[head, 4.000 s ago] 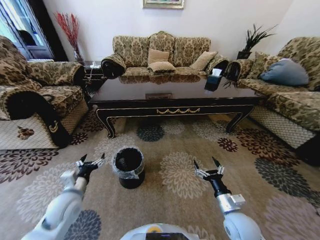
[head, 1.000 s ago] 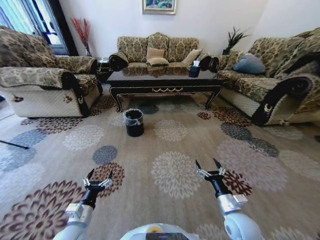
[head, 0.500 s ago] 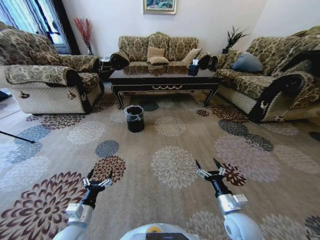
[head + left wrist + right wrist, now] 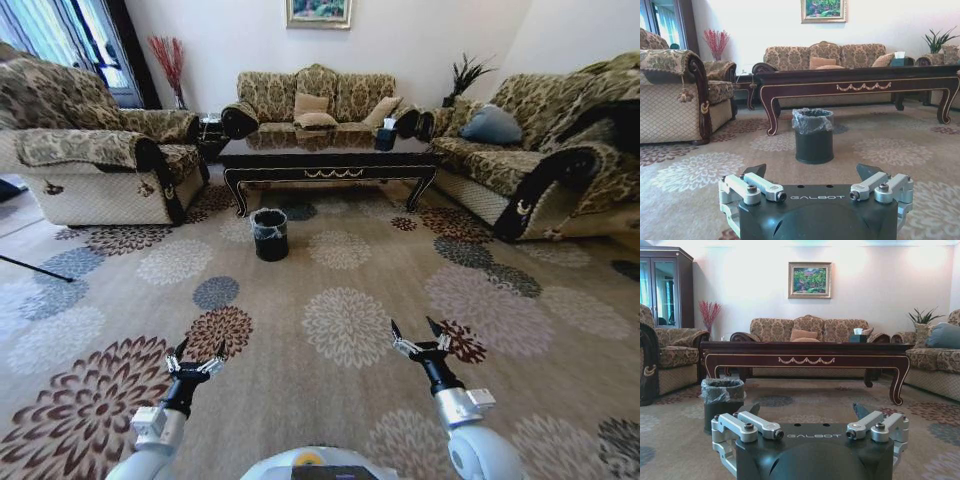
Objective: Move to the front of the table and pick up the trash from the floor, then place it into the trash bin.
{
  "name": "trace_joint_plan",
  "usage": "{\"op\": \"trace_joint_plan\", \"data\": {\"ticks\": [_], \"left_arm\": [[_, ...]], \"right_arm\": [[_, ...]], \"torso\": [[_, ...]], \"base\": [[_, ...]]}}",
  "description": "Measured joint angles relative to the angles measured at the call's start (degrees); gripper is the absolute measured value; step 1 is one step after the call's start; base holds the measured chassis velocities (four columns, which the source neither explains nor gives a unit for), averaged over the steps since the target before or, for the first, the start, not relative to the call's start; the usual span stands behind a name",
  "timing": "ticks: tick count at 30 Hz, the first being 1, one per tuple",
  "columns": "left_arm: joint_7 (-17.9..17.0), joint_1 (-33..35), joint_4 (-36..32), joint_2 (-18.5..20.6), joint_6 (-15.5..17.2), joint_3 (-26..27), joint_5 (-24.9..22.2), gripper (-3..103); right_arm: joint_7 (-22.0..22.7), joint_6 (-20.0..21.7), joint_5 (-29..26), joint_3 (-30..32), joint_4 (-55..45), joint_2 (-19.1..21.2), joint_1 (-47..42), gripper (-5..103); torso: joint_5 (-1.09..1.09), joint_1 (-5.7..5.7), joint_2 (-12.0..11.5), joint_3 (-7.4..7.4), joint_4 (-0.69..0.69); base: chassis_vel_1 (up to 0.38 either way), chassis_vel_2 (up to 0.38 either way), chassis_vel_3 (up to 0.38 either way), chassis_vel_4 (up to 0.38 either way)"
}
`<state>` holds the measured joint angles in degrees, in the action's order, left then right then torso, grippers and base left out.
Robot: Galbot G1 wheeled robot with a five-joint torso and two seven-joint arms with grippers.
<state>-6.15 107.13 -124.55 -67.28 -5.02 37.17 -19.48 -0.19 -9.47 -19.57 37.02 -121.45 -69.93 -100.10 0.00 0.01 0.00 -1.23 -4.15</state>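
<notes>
The dark glossy table (image 4: 330, 160) stands far ahead between the sofas, its gold ornament (image 4: 806, 360) facing me. In front of its left end stands the black trash bin (image 4: 269, 233) with a clear liner, on the flowered floor (image 4: 340, 290). My left gripper (image 4: 199, 358) hangs low at the near left, open and holding nothing. At the near right my right gripper (image 4: 412, 336) is open and holds nothing too. Both wrist views look toward the table (image 4: 860, 77) and the trash bin (image 4: 813, 136) (image 4: 722, 397) past open fingers (image 4: 757, 171) (image 4: 861, 410). The trash is out of view.
A patterned armchair (image 4: 90, 150) flanks the carpet on the left and a sofa (image 4: 540, 160) on the right, with a third sofa (image 4: 315, 100) behind the table. A tissue box (image 4: 387, 135) sits on the table's right end. A thin dark rod (image 4: 35, 268) lies at far left.
The whole view has shifted: the table and bin, close four seconds ago, now lie far ahead, so the camera has moved back. Both grippers stay open, the left arm held lower.
</notes>
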Motion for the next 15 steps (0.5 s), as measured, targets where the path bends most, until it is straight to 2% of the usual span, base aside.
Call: {"op": "trace_joint_plan", "data": {"ticks": [4, 5, 8, 15], "left_arm": [[0.0, 0.01, 0.0, -0.01, 0.0, 0.0, 0.0, 100], [0.0, 0.03, 0.0, -0.01, 0.0, 0.0, 0.0, 100], [0.0, 0.03, 0.0, -0.01, 0.0, 0.0, 0.0, 100], [0.0, -0.01, 0.0, 0.0, 0.0, 0.0, 0.0, 100]], "right_arm": [[0.0, 0.0, 0.0, 0.0, 0.0, 0.0, -0.02, 100], [0.0, 0.0, 0.0, 0.0, 0.0, 0.0, -0.04, 100], [0.0, 0.0, 0.0, 0.0, 0.0, 0.0, -0.06, 100], [0.0, 0.0, 0.0, 0.0, 0.0, 0.0, 0.02, 100]], "torso": [[0.01, 0.0, 0.0, 0.02, -0.01], [-0.04, -0.01, 0.01, 0.02, 0.02], [0.02, -0.02, 0.26, -0.18, -0.01], [-0.01, 0.04, 1.72, -1.64, 0.0]], "base": [[0.237, -0.26, -0.244, 0.248], [0.231, -0.133, -0.229, 0.166], [0.161, -0.101, -0.177, 0.113], [-0.027, 0.012, 0.041, -0.023]]}}
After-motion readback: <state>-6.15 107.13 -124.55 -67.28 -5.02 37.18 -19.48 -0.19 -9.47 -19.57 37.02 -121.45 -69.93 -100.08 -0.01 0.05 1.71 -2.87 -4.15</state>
